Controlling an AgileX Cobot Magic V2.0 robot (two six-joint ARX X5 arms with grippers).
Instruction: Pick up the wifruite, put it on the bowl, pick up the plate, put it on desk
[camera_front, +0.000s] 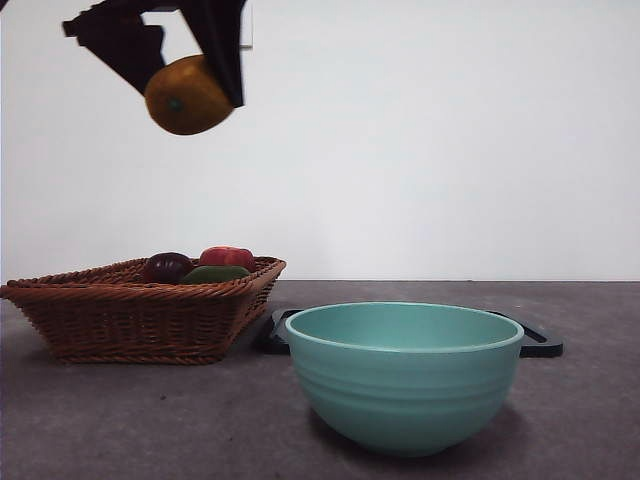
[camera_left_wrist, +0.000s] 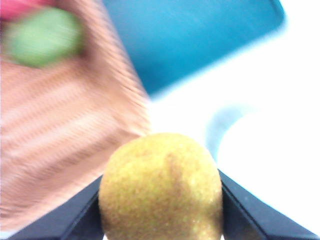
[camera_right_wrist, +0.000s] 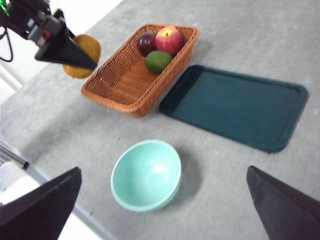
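Note:
My left gripper (camera_front: 190, 85) is shut on the wifruite (camera_front: 187, 96), an oval orange-brown fruit, and holds it high above the wicker basket's near end. The fruit fills the left wrist view (camera_left_wrist: 161, 187) between the two black jaws; it also shows in the right wrist view (camera_right_wrist: 84, 54). The mint-green bowl (camera_front: 404, 375) stands empty on the grey desk (camera_front: 120, 420) at front centre, also in the right wrist view (camera_right_wrist: 146, 175). The dark teal plate (camera_right_wrist: 235, 107), a flat rectangular tray, lies behind the bowl. My right gripper (camera_right_wrist: 165, 205) is open, high above the bowl.
A wicker basket (camera_front: 140, 305) at the left holds a dark purple fruit (camera_front: 166, 267), a red apple (camera_front: 227, 257) and a green fruit (camera_front: 214, 273). The plate's edge (camera_front: 535, 343) shows behind the bowl. The desk's edge runs near the bowl in the right wrist view.

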